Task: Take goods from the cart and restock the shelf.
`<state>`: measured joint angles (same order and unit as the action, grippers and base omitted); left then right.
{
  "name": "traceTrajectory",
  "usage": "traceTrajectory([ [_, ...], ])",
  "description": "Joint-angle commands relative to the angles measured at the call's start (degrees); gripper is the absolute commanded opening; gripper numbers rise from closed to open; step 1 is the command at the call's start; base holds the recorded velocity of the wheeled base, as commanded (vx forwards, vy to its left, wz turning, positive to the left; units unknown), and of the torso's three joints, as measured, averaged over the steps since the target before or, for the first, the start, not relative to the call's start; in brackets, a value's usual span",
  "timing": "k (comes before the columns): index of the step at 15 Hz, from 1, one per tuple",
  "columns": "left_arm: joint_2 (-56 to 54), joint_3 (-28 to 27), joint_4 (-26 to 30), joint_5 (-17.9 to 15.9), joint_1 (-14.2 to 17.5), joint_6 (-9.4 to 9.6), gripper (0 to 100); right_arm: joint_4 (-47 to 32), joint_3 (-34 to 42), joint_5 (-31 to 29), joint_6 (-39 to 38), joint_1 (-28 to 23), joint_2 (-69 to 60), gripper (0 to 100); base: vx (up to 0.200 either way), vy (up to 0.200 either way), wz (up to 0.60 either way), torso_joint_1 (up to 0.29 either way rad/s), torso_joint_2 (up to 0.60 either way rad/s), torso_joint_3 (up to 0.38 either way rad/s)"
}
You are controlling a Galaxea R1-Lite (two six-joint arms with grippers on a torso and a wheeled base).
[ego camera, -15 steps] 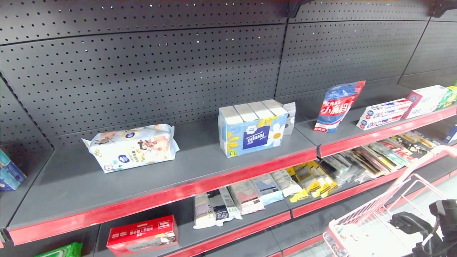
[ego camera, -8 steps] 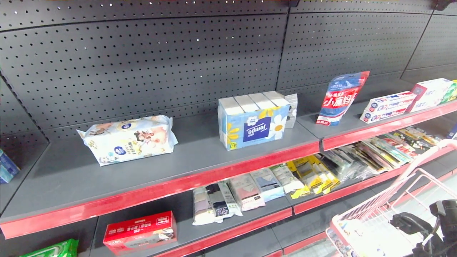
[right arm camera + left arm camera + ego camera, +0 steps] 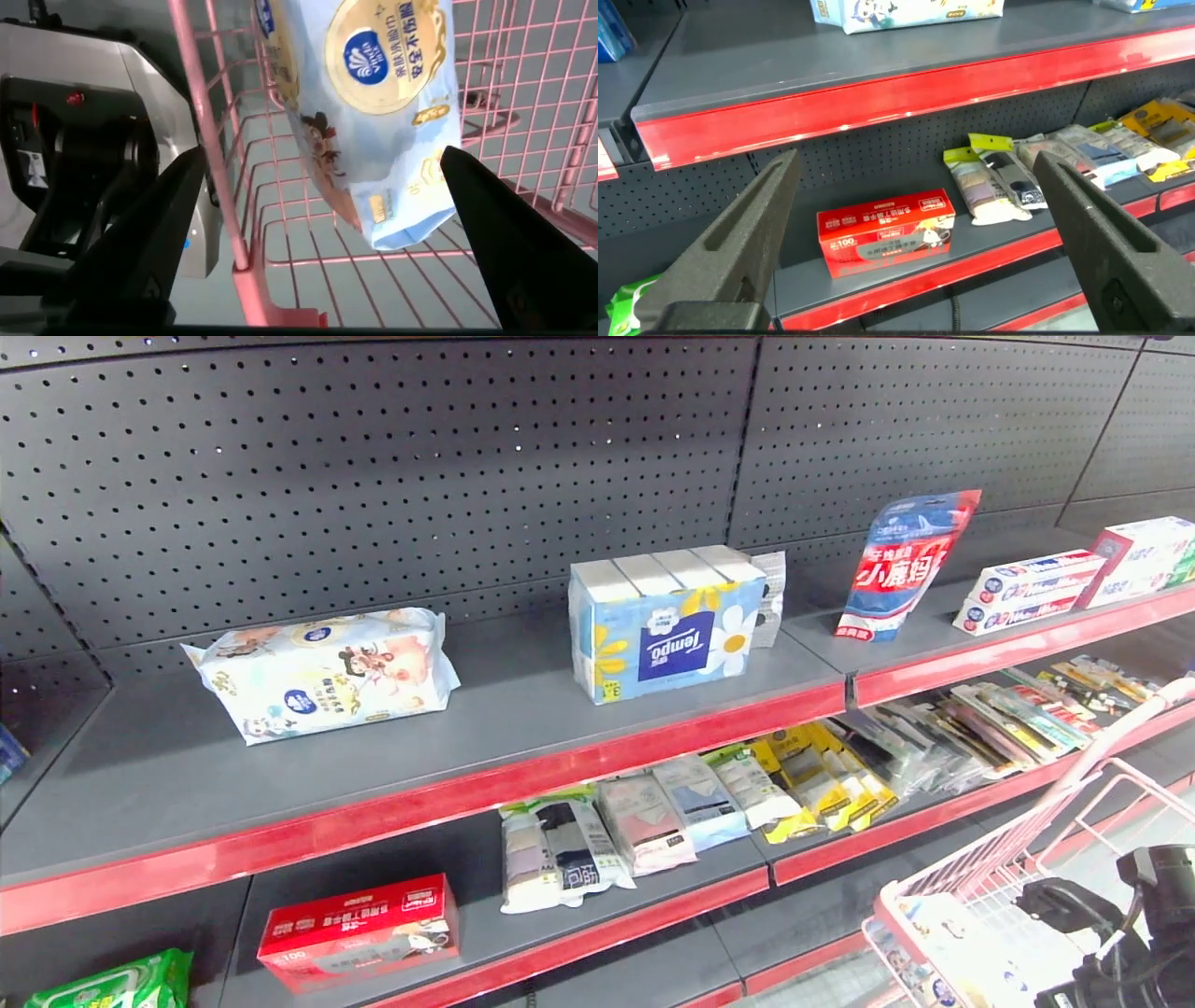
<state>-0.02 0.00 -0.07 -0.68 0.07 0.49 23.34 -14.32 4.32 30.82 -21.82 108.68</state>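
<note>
Grey steel shelf [image 3: 523, 709] carries, from frame left to right, a shelved wipes pack [image 3: 322, 672], a tissue bundle [image 3: 667, 621], a standing pouch [image 3: 906, 565] and toothpaste boxes [image 3: 1032, 590]. Bare board lies between the first two.

The left gripper [image 3: 917, 163] is released and empty, fingers spread. It faces the lower tier, where a red box [image 3: 885, 231] sits mid-frame.

At lower right of the head view stands the pink wire cart [image 3: 990, 868]. The right gripper [image 3: 322, 159] hangs over it, likewise spread and holding nothing. The stock to move, a carted wipes pack [image 3: 374, 93], lies inside the cart at upper centre of the right wrist frame, tilted against the wire.

Risks, as judged:
- A finger may catch the cart's wire on descent, because the pack sits close to the side wall.
- The soft, glossy wrapper may buckle or slide out of a narrow pinch.

The right wrist view gives the pack's lie among the wires. The head view gives the open shelf space it should go to. The left wrist view gives the lower tier at close range.
</note>
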Motion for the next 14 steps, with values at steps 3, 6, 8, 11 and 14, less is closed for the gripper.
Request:
traceTrajectory([
  [3,0.0,0.0,0.0,0.0,0.0,0.04,100,-0.1,-3.2,1.0,4.0,-4.8,1.9,100,0.000,0.000,0.00,-0.007,0.03,0.012],
  [6,0.0,0.0,0.0,0.0,0.0,-0.05,100,-0.2,-4.8,4.4,9.4,-8.8,5.7,100,0.000,0.000,0.00,0.000,0.00,0.000],
  [8,0.0,0.0,0.0,0.0,0.0,0.04,100,0.0,-5.5,4.6,9.5,-8.7,8.0,100,0.000,0.000,0.00,0.000,0.00,0.000],
  [11,0.0,0.0,0.0,0.0,0.0,0.04,100,5.5,-6.6,7.5,10.9,-6.0,12.7,100,0.000,0.000,0.00,0.000,0.00,0.000],
  [14,0.0,0.0,0.0,0.0,0.0,0.04,100,8.6,-8.4,7.7,12.8,-4.6,15.9,100,0.000,0.000,0.00,0.000,0.00,0.000],
])
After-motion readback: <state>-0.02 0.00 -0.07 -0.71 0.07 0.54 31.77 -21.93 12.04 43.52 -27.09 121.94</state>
